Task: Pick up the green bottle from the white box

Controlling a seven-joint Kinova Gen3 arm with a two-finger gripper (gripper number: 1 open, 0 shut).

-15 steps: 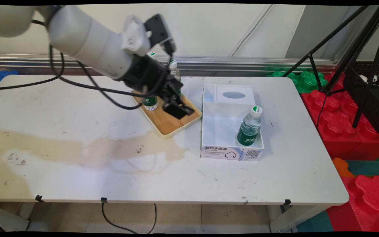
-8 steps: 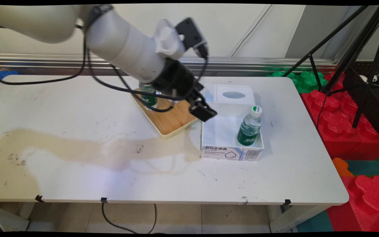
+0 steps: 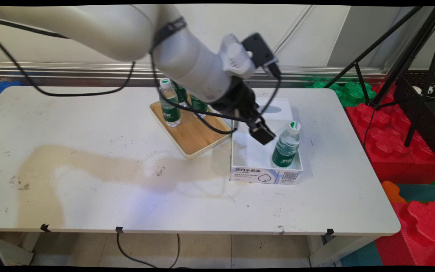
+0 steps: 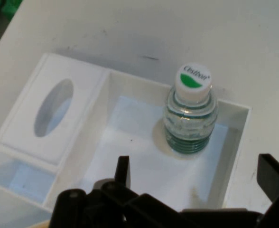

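Bottle in the box: a water bottle with a green label and white cap stood upright in the near right corner of the white box, close against its walls.
My hand: my hand hung above the open compartment, just beside that bottle and not touching it; the two fingers stood wide apart with nothing between them.
Box: it was open-topped, with a lidded section and oval slot at the far end; it sat on the tabletop just beside the wooden tray.
Tray: three more water bottles stood together at its far end, partly hidden by my arm.
Risk, bottle: I judged that a finger catching the cap or shoulder could tip the tall, narrow bottle against the wall.
Risk, box: the box looked light; a finger landing on its rim could shove it.
Risk, cables: my black cables drooped over the tray and could snag the bottles there.
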